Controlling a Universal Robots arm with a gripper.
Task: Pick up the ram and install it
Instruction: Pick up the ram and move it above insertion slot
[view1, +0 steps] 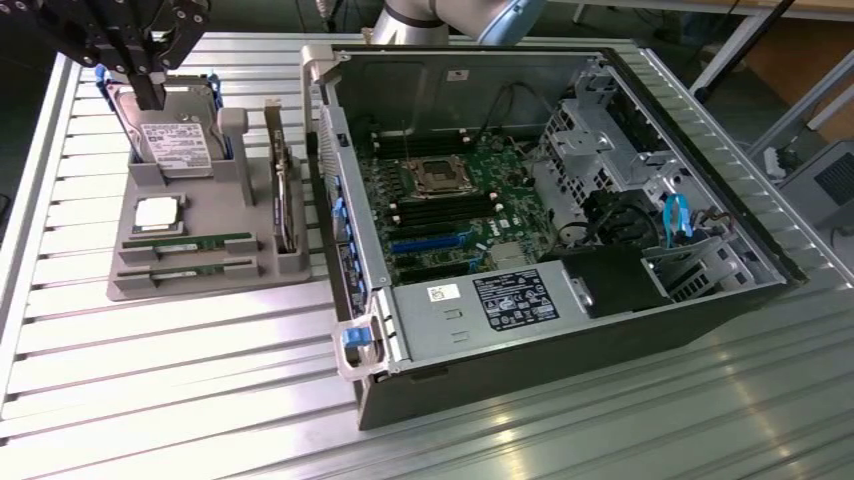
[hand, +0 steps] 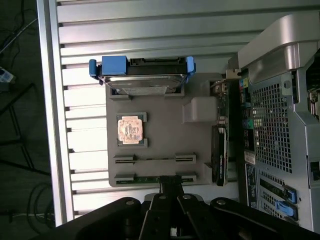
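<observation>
On the grey tray (view1: 200, 287), ram (view1: 187, 243) far below the tool (view1: 144, 92); gripper shut and empty.

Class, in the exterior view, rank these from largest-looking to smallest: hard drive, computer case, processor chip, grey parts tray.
Largest to smallest:
computer case
grey parts tray
hard drive
processor chip
The gaps are plain; none look alike.

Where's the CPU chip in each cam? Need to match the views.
Exterior view: the processor chip lies flat on the gray tray at the exterior view's left, next to the hard drive, which stands on edge.
Wrist view: the processor chip sits in its square pocket in the tray, next to the hard drive.
Shared landmark: the hard drive at the tray's end.
</observation>
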